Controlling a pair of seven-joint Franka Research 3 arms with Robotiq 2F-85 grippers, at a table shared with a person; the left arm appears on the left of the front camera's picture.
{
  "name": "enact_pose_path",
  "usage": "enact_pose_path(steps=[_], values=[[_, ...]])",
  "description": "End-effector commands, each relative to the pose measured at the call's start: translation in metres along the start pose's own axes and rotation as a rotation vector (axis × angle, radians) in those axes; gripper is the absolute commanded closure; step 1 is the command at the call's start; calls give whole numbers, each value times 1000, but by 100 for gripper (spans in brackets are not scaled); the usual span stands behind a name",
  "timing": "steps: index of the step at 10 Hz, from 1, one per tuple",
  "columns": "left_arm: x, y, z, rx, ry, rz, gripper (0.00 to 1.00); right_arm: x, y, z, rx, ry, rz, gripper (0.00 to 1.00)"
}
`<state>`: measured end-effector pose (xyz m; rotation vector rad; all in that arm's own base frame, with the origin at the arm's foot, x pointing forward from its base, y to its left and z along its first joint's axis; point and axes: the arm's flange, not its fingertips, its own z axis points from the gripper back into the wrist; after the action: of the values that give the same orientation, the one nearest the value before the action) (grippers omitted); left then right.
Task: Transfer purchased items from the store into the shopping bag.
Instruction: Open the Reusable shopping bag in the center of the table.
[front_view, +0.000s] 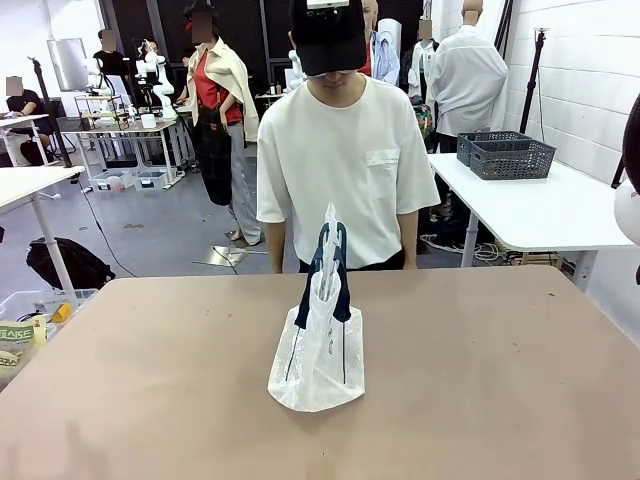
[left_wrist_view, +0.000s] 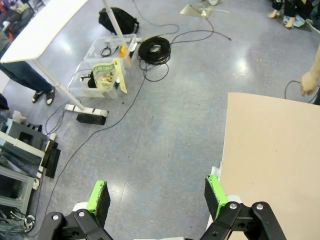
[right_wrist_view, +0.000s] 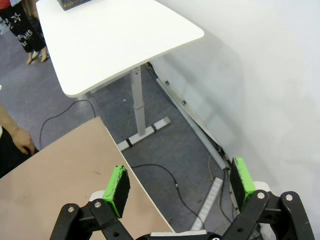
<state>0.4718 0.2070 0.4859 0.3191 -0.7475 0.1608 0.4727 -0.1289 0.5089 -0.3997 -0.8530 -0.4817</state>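
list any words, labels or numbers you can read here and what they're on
No text here can be quoted with confidence.
shopping bag: dark print on its side, too small to read.
green and white packet in the clear bin on the floor: large print on its front, too blurred to read.
Nothing else shows legible words, numbers or signs.
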Motion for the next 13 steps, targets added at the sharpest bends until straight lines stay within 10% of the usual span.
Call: enact_pose_path(steps=[1,13], values=[[2,2,1,2,-9,-6,0,-1,2,-1,-1,1,-23,0],[2,2,1,2,-9,-6,0,-1,2,-1,-1,1,-23,0]])
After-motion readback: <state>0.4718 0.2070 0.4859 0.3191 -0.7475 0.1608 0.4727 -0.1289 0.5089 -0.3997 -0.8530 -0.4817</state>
